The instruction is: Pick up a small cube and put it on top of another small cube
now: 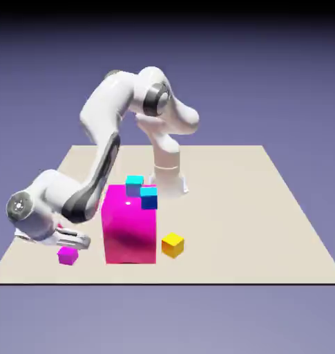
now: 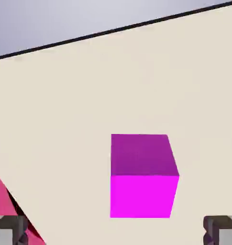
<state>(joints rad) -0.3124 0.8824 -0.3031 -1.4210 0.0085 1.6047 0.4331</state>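
Observation:
The tiny magenta-purple small cube (image 1: 68, 255) rests on the table near the front edge, at the exterior view's left. My gripper (image 1: 74, 242) hovers just above and behind it, tilted low over the table. In the hand view the small cube (image 2: 144, 177) sits a little right of middle, just ahead of my gripper (image 2: 116, 231). The fingertips (image 2: 7, 229) stand wide apart at the bottom corners, open, with nothing between them. A yellow cube (image 1: 173, 245) lies to the right of the large block.
A large magenta block (image 1: 128, 225) stands right beside my hand, and its edge shows in the hand view's lower left (image 2: 0, 201). A cyan cube (image 1: 135, 184) and a blue cube (image 1: 148, 198) sit on its top. The table's front edge (image 2: 113, 31) is close.

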